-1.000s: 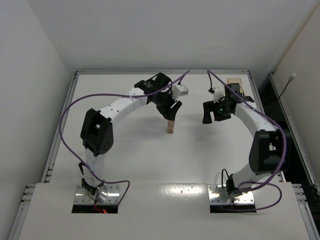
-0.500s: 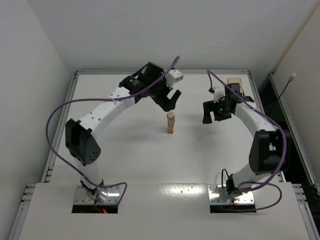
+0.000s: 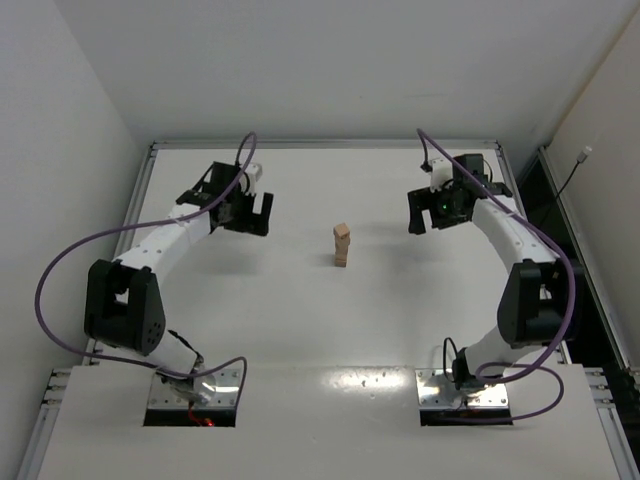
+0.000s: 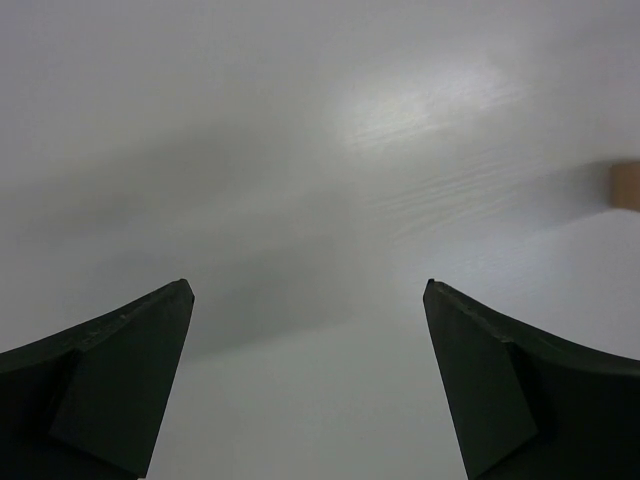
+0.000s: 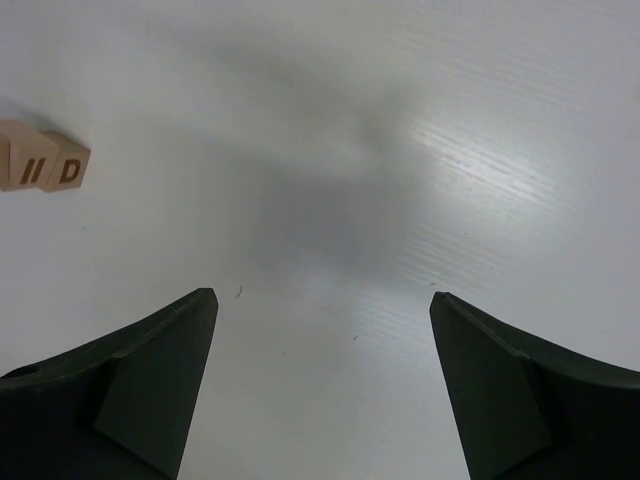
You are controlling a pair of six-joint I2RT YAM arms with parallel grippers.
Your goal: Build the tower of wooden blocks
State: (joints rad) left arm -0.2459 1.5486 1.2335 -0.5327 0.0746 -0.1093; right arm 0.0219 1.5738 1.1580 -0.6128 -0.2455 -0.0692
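The tower [image 3: 342, 245] stands near the middle of the white table as a narrow column of four tan wood blocks, touched by neither arm. My left gripper [image 3: 247, 220] hangs well to its left, open and empty. In the left wrist view the left gripper [image 4: 307, 285] shows only bare table between its fingers, and a tan block [image 4: 627, 186] sits at the right edge. My right gripper [image 3: 437, 214] is to the tower's right, also open and empty. The right gripper [image 5: 322, 294] frames bare table too, with printed blocks [image 5: 45, 168] at the far left.
Metal rails run along the table's left edge [image 3: 120, 260] and back edge [image 3: 320, 145], with white walls just beyond. Purple cables [image 3: 60, 270] loop off both arms. The arm bases [image 3: 195, 385] sit at the near edge.
The left gripper opened, left the top block on the tower and swung far to the left. The right gripper shifted slightly towards the back and opened a little wider.
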